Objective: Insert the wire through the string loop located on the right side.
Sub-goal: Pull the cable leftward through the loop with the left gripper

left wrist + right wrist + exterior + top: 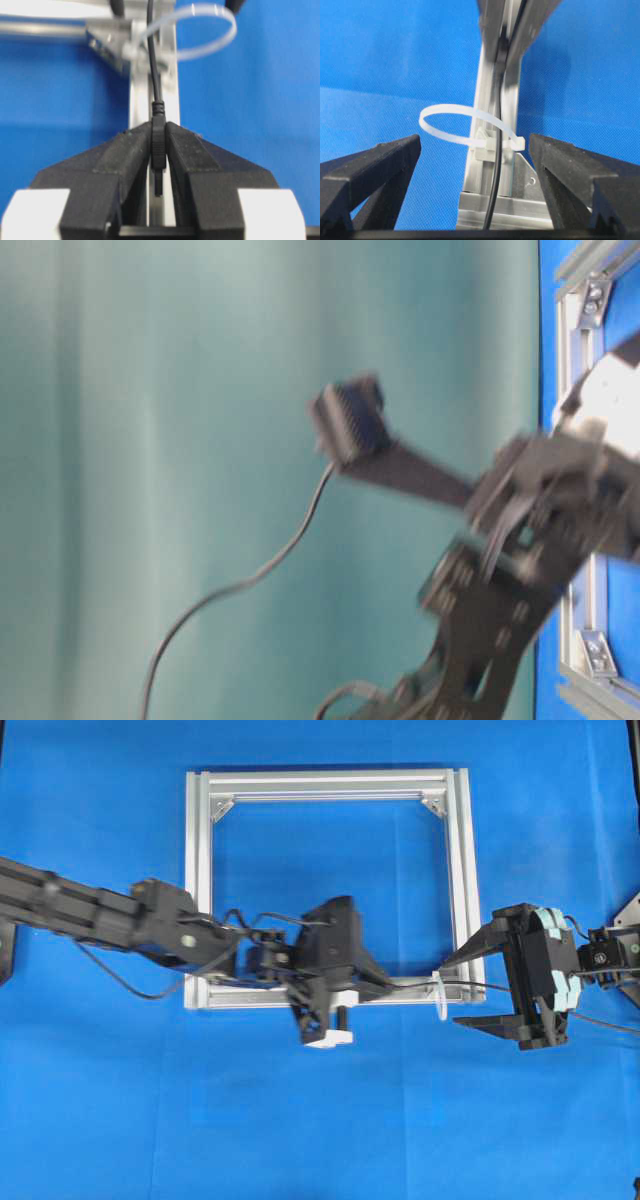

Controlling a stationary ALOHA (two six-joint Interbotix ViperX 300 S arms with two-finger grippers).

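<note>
The left pincer point(159, 150) is pressed together on the plug end of the wire point(154, 75), the small dark plug clamped upright between its two black fingers point(125, 165). From the overhead view the left arm reaches in from the left edge, low across the bottom rail of the silver frame point(325, 782), with the pincer point(385, 982) pointing right along that rail. The wire runs on from the plug along the rail to the frame's lower right corner.

The right pincer point(470, 988) is spread wide and holds nothing. Its arm comes in from the right edge, roughly level, the pincer facing left just outside the frame's lower right corner. One finger sits beside the frame's right rail, the other lower on the blue desk point(320, 1130).

The string loop point(465, 125) is fastened at that corner and stands out to the side of the rail. In the right wrist view it lies between the spread fingers point(375, 167), touching neither, and the wire passes along the rail right at its fastening; whether the wire goes through the loop cannot be told.
</note>
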